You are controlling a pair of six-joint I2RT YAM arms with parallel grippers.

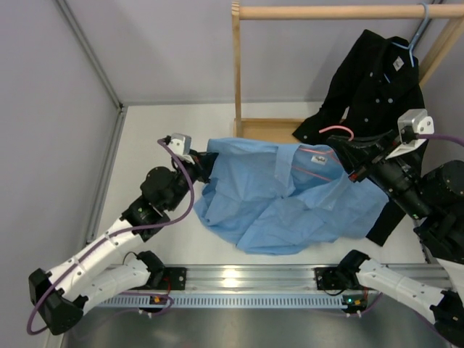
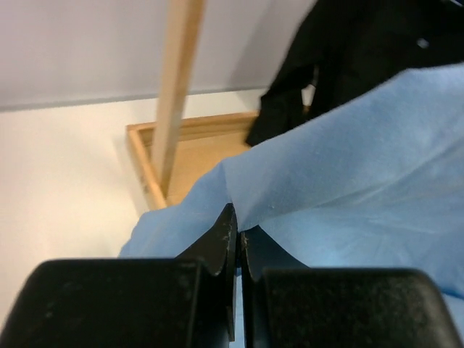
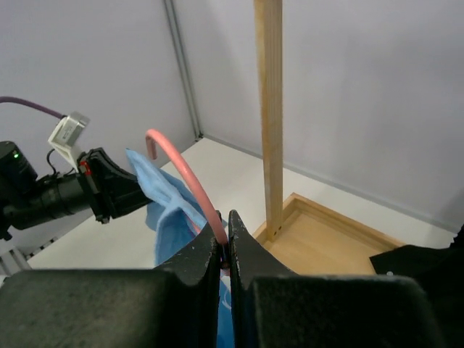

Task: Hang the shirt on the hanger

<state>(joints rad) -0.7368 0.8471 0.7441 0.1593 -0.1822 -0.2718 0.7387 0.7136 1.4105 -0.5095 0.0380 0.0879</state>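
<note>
The light blue shirt (image 1: 283, 199) lies spread between the two arms, its left edge lifted off the table. My left gripper (image 1: 205, 162) is shut on that edge, and the left wrist view shows blue cloth (image 2: 341, 181) pinched between the jaw tips. The pink wire hanger (image 1: 319, 154) sits inside the shirt's collar with its curved hook (image 1: 335, 131) sticking out to the right. My right gripper (image 1: 349, 154) is shut on the hanger's neck; in the right wrist view the pink wire (image 3: 185, 174) rises from between the closed jaws.
A wooden clothes rack has its post (image 1: 236, 69), top rail (image 1: 341, 11) and base tray (image 1: 270, 129) behind the shirt. A black collared shirt (image 1: 373, 90) hangs from the rail on a pale blue hanger (image 1: 413, 43). Grey walls close the left and back.
</note>
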